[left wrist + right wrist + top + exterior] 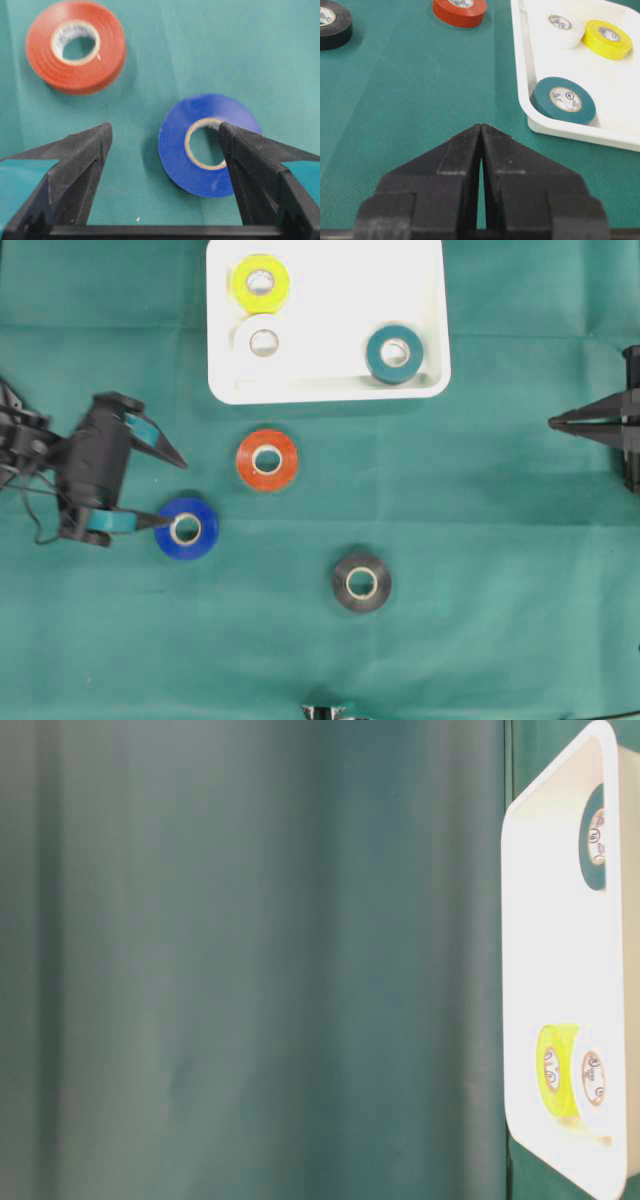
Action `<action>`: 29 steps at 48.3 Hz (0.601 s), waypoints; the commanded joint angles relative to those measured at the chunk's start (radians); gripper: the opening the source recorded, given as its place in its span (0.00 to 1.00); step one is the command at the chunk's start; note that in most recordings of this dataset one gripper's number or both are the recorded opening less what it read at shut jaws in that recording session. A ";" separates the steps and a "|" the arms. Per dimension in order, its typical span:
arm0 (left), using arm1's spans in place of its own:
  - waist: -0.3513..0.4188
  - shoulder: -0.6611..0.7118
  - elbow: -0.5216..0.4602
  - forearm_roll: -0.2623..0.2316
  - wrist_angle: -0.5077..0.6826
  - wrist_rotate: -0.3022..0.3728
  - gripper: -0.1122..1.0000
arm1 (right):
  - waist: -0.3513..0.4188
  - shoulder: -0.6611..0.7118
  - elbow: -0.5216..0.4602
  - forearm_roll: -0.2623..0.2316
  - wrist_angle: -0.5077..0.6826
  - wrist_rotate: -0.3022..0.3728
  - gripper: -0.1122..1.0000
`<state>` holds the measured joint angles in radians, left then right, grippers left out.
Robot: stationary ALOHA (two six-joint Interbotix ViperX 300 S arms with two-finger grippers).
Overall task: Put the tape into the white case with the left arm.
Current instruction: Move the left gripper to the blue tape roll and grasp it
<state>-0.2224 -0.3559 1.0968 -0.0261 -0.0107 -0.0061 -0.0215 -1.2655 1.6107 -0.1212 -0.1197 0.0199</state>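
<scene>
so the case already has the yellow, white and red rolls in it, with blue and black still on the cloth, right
Not quite: the third roll in the white case is the teal roll, not red. The overhead view shows the red roll still on the cloth with the blue roll and black roll.

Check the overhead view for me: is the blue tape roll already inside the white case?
No, the blue tape roll lies on the green cloth outside the white case, at the open left gripper.

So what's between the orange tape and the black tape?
Nothing but bare green cloth. The overhead view shows no roll between the orange tape and the black tape.
</scene>
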 commanded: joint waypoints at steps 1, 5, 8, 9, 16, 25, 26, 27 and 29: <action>-0.015 0.054 -0.044 -0.002 -0.003 -0.003 0.86 | -0.002 0.015 -0.009 -0.002 -0.009 0.000 0.02; -0.034 0.097 -0.063 -0.002 -0.002 -0.009 0.86 | -0.002 0.014 -0.009 -0.002 -0.009 0.000 0.02; -0.043 0.123 -0.075 -0.002 0.000 -0.012 0.86 | -0.002 0.014 -0.009 -0.002 -0.009 0.000 0.02; -0.046 0.135 -0.080 -0.002 0.002 -0.011 0.86 | -0.002 0.014 -0.009 -0.002 -0.009 0.000 0.02; -0.046 0.175 -0.095 -0.002 0.015 -0.008 0.86 | -0.002 0.015 -0.009 -0.002 -0.009 0.000 0.02; -0.043 0.218 -0.097 -0.002 0.015 -0.006 0.86 | -0.002 0.015 -0.009 -0.002 -0.011 0.000 0.02; -0.041 0.224 -0.097 -0.002 0.015 -0.006 0.86 | -0.002 0.015 -0.009 -0.002 -0.011 0.000 0.02; -0.041 0.227 -0.097 -0.002 0.015 -0.005 0.86 | -0.002 0.015 -0.009 -0.002 -0.011 0.000 0.02; -0.040 0.236 -0.100 -0.002 0.015 -0.006 0.86 | -0.002 0.015 -0.009 -0.002 -0.011 0.000 0.02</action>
<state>-0.2654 -0.1227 1.0170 -0.0261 0.0077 -0.0107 -0.0215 -1.2671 1.6107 -0.1197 -0.1197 0.0215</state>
